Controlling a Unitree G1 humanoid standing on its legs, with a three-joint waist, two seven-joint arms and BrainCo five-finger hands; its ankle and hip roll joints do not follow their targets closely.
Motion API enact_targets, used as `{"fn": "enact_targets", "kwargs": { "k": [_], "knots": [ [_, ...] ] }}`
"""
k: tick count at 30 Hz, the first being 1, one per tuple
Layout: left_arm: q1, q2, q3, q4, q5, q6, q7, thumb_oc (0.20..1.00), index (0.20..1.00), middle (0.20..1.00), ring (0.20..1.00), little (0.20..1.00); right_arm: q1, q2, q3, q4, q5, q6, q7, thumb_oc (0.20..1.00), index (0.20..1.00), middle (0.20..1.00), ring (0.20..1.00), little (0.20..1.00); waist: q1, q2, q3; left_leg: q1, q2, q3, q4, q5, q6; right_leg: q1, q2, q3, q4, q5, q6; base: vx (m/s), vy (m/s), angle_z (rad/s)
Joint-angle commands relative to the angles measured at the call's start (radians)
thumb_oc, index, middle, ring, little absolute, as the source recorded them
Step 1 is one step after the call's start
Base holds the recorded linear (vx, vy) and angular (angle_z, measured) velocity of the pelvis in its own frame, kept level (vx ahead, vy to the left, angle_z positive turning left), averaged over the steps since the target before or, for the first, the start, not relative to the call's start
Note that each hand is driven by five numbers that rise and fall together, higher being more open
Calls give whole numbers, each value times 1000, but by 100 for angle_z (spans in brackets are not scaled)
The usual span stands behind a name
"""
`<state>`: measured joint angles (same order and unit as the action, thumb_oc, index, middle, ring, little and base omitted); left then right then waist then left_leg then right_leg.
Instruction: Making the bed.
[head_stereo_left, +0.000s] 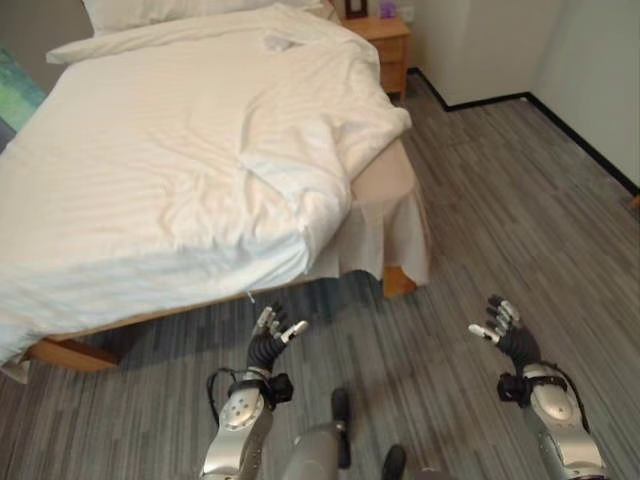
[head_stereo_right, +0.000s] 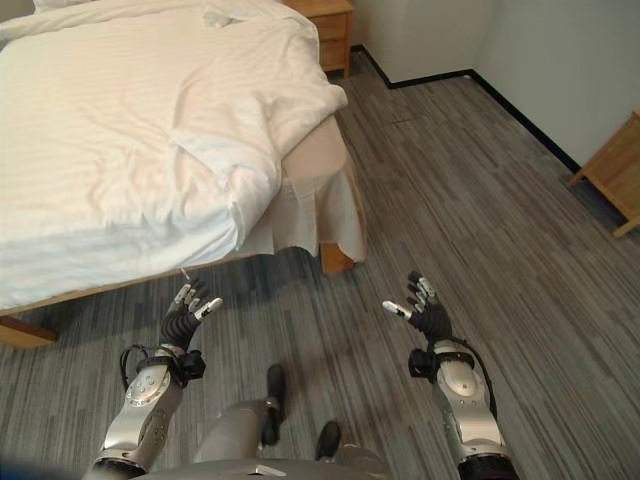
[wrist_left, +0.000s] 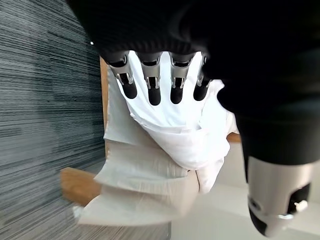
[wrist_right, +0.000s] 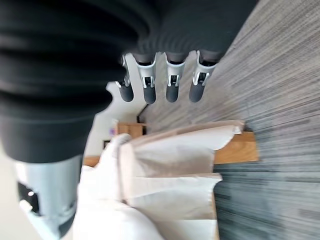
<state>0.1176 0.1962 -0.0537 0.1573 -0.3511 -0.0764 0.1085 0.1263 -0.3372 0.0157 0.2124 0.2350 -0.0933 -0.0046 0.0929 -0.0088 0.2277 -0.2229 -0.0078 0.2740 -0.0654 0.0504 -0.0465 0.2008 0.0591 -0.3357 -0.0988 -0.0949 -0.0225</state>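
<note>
bed (head_stereo_left: 400, 190): stood at far left on the grey plank floor (head_stereo_left: 500, 200). white duvet (head_stereo_left: 180, 150): lay rumpled across it, its near right corner folded back on itself above the beige bed skirt (head_stereo_left: 395, 225). pillow (head_stereo_left: 150, 10): at the head, far end. wooden nightstand (head_stereo_left: 385, 40): just beside the bed's far right. my left hand (head_stereo_left: 270, 340): raised near the bed's near edge, fingers spread, holding nothing. my right hand (head_stereo_left: 510, 330): raised over bare floor, well apart from the bed, fingers spread, empty.
</note>
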Motion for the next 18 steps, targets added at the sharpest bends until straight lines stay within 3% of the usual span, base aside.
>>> {"fn": "enact_targets", "kwargs": {
  "k": [1, 4, 5, 6, 7, 8, 9, 10, 11, 13, 14, 15, 17, 18],
  "knots": [
    [-16, 32, 48, -106, 57, -59, 60, 1000, 1000, 1000, 1000, 1000, 3, -14, -50, -70, -39, -47, -8, 1000, 1000, 1000, 1000, 1000, 40, -11, -61, 98, 26, 53, -11, 100, -10, 84, -83, 1, 12, -54, 117, 503, 22, 9],
    [-9, 48, 87, -132, 106, -65, 104, 1000, 1000, 1000, 1000, 1000, 24, 11, -50, -69, -48, -48, -3, 1000, 1000, 1000, 1000, 1000, 46, -42, -80, 136, -3, 25, -13, 70, 19, 91, -115, -8, 111, -60, 140, 403, 61, 6],
    [-17, 60, 108, -140, 133, -60, 135, 1000, 1000, 1000, 1000, 1000, 36, 20, -55, -59, -56, -48, -1, 1000, 1000, 1000, 1000, 1000, 50, -57, -85, 159, -7, 40, -18, 50, 33, 68, -133, -7, 214, -36, 167, 350, 197, 6],
    [-49, 92, 152, -152, 177, -59, 199, 1000, 1000, 1000, 1000, 1000, 46, 26, -63, -52, -79, -50, -11, 1000, 1000, 1000, 1000, 1000, 37, -53, -72, 204, -5, 64, -22, 21, 75, -48, -191, -22, 471, 114, 235, 234, 182, 0],
    [-50, 92, 152, -152, 177, -59, 200, 1000, 1000, 1000, 1000, 1000, 45, 26, -63, -52, -79, -50, -11, 1000, 1000, 1000, 1000, 1000, 39, -55, -74, 201, -7, 67, -22, 21, 77, -56, -194, -18, 480, 111, 236, 299, 228, -9],
    [-92, 128, 190, -158, 222, -55, 254, 1000, 1000, 1000, 1000, 1000, 53, 17, -77, -56, -114, -48, -26, 1000, 1000, 1000, 1000, 1000, 0, -30, -45, 270, 2, 51, -22, -16, 96, -165, -236, 6, 694, 233, 266, 178, 107, 2],
    [-94, 127, 191, -157, 222, -54, 255, 1000, 1000, 1000, 1000, 1000, 51, 16, -77, -56, -114, -48, -26, 1000, 1000, 1000, 1000, 1000, 0, -32, -43, 269, -1, 51, -22, -16, 98, -170, -240, 7, 703, 230, 267, 384, 131, 47],
    [-110, 150, 220, -173, 234, -67, 292, 1000, 1000, 1000, 1000, 1000, 53, 2, -94, -44, -128, -47, -43, 1000, 1000, 1000, 1000, 1000, -29, -10, -21, 301, 16, 14, -22, -32, 95, -249, -262, 17, 733, 188, 237, 200, 32, 90],
    [-110, 149, 220, -173, 235, -67, 292, 1000, 1000, 1000, 1000, 1000, 52, 2, -93, -43, -128, -48, -43, 1000, 1000, 1000, 1000, 1000, -32, -11, -20, 302, 14, 12, -22, -33, 95, -247, -264, 15, 736, 185, 237, 328, -10, 93],
    [-101, 161, 261, -219, 241, -73, 293, 1000, 1000, 1000, 1000, 1000, 71, -1, -127, -42, -125, -42, -53, 1000, 1000, 1000, 1000, 1000, -44, -6, -12, 313, 32, -14, -22, -45, 72, -278, -296, 4, 611, 141, 205, 327, -168, 42],
    [-78, 154, 286, -257, 247, -78, 295, 1000, 1000, 1000, 1000, 1000, 112, 28, -149, -48, -92, -38, -45, 1000, 1000, 1000, 1000, 1000, -57, -14, -13, 316, 44, -47, -22, -54, 43, -287, -293, 32, 425, 121, 188, 313, -205, 43],
    [-76, 154, 286, -259, 247, -76, 294, 1000, 1000, 1000, 1000, 1000, 114, 29, -148, -49, -92, -38, -44, 1000, 1000, 1000, 1000, 1000, -59, -11, -14, 318, 48, -50, -22, -55, 42, -278, -288, 27, 413, 125, 187, 307, -229, 64],
    [-74, 155, 295, -264, 263, -76, 290, 1000, 1000, 1000, 1000, 1000, 142, 49, -155, -44, -64, -35, -40, 1000, 1000, 1000, 1000, 1000, -74, -27, -18, 324, 49, -92, -22, -69, 20, -259, -249, 112, 205, 125, 192, 293, -219, 103],
    [-95, 174, 296, -250, 315, -65, 304, 1000, 1000, 1000, 1000, 1000, 169, 57, -171, -37, -38, -39, -41, 1000, 1000, 1000, 1000, 1000, -90, -41, -27, 323, 55, -133, -22, -81, 5, -259, -245, 213, 107, 167, 212, 279, -211, 121]
  ]
}}
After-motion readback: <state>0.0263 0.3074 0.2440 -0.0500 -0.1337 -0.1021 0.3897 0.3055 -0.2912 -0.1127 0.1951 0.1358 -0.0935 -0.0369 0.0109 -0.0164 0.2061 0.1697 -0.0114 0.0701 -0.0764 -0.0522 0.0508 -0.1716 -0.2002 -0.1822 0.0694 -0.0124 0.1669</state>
